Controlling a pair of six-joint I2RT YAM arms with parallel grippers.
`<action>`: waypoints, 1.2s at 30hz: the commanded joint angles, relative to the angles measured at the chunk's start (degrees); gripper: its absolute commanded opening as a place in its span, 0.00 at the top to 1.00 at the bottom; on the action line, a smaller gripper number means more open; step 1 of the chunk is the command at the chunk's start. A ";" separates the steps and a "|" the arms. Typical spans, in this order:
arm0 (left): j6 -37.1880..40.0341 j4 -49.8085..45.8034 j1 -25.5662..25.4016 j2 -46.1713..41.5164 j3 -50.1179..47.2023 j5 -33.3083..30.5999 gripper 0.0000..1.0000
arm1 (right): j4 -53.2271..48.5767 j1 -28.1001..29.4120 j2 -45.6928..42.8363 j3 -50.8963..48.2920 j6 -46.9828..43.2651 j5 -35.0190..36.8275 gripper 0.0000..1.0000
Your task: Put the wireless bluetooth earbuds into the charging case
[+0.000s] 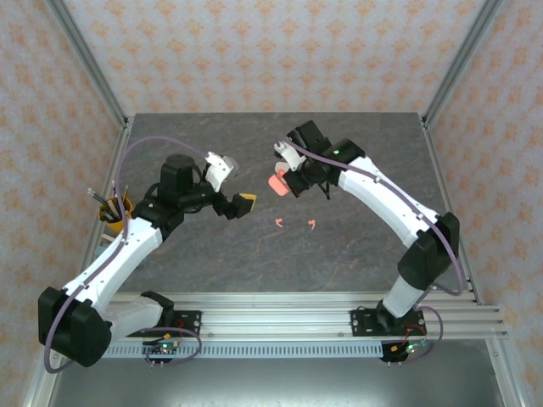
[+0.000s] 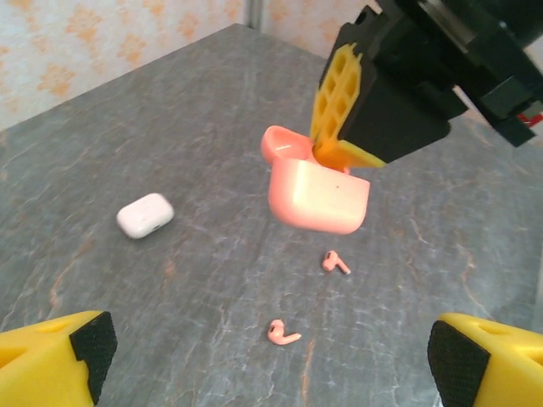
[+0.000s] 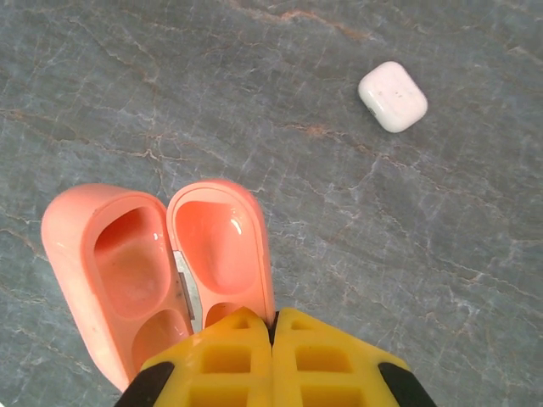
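My right gripper (image 3: 273,326) is shut on the rim of one half of a coral-pink charging case (image 3: 153,271), which stands open with both hollows empty. The top view shows this case (image 1: 276,181) at the table's middle, held by the right gripper (image 1: 287,181). Two coral-pink earbuds (image 2: 336,262) (image 2: 282,333) lie on the grey table below the case (image 2: 318,197), seen from above as earbuds (image 1: 279,223) (image 1: 312,224). My left gripper (image 2: 271,360) is open and empty, hovering short of the nearer earbud. In the top view the left gripper (image 1: 240,203) sits left of the case.
A closed white charging case (image 2: 145,215) lies on the table just behind the pink one, also seen as the white case (image 3: 393,96). An orange cup of pens (image 1: 114,212) stands at the table's left edge. Patterned walls surround the table.
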 commanded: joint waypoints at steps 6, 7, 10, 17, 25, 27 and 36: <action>9.38 -14.87 -0.07 8.21 10.85 12.38 0.06 | 13.95 0.40 -5.78 -6.92 -6.40 5.69 1.00; 10.04 -15.68 -0.07 9.05 11.64 12.64 0.06 | 14.23 0.39 -5.51 -6.70 -6.85 6.30 1.00; 11.81 -17.28 -0.06 11.79 13.80 13.25 0.06 | 14.60 0.36 -4.34 -5.59 -8.26 7.80 1.00; 15.05 -20.48 -0.07 17.50 18.68 13.75 0.06 | 15.88 0.39 -3.22 -4.85 -10.46 10.12 1.00; 17.88 -23.75 -0.05 21.93 23.58 14.96 0.07 | 15.75 0.33 -3.22 -5.12 -12.10 11.90 1.00; 18.43 -24.68 -0.07 22.56 24.41 15.14 0.07 | 15.64 0.34 -3.40 -5.28 -12.28 12.27 1.00; 19.62 -26.06 0.05 23.04 25.23 15.58 0.07 | 15.50 0.32 -5.80 -7.04 -12.37 13.09 1.00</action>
